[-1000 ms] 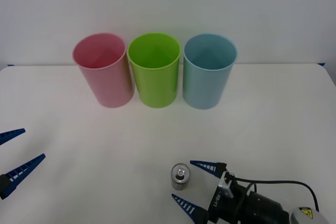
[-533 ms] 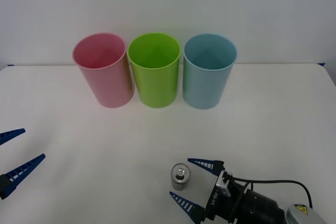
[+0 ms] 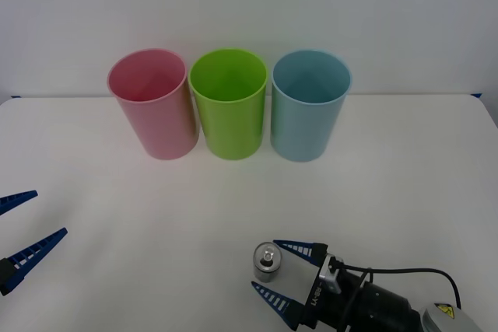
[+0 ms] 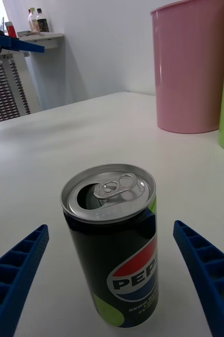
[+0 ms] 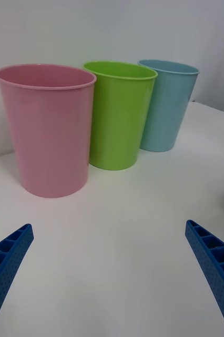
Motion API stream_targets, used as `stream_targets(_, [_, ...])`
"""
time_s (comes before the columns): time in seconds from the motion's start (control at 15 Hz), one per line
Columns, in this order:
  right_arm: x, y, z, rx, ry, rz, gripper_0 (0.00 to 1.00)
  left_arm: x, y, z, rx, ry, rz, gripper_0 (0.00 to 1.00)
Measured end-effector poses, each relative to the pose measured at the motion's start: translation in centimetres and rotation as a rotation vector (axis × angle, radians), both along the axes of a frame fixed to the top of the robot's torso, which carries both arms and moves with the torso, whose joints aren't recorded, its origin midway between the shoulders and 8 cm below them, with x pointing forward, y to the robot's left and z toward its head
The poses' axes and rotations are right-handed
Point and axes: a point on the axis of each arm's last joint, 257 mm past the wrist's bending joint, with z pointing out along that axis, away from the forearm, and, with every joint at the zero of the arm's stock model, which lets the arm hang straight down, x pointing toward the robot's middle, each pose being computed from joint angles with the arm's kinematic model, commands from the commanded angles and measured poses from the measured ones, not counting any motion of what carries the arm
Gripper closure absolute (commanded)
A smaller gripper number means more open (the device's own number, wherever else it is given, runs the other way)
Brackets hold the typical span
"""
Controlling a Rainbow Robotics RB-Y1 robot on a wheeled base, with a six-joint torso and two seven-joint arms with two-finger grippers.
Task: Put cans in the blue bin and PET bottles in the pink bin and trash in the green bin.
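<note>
The right gripper, fingers apart, flanks the upright can without touching it. The left gripper waits spread at the table's left edge.

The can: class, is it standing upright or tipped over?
Upright. The can stands on its base on the table, its silver top facing up, between the open right end effector's fingers, not yet gripped.

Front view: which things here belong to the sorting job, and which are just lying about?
Job:
- Pepsi can, upright between the open fingers of the right gripper
- blue bin
- pink bin
- green bin

Lying about:
- left gripper, idle
</note>
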Motion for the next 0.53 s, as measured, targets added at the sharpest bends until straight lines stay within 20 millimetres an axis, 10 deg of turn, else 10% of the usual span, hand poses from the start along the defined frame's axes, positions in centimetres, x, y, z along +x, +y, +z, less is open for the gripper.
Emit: stream_targets(0.53, [-0.23, 0.57, 0.33, 0.000, -0.032, 0.011, 1.00, 0.00, 0.00, 0.00, 0.000, 0.000, 0.000, 0.00])
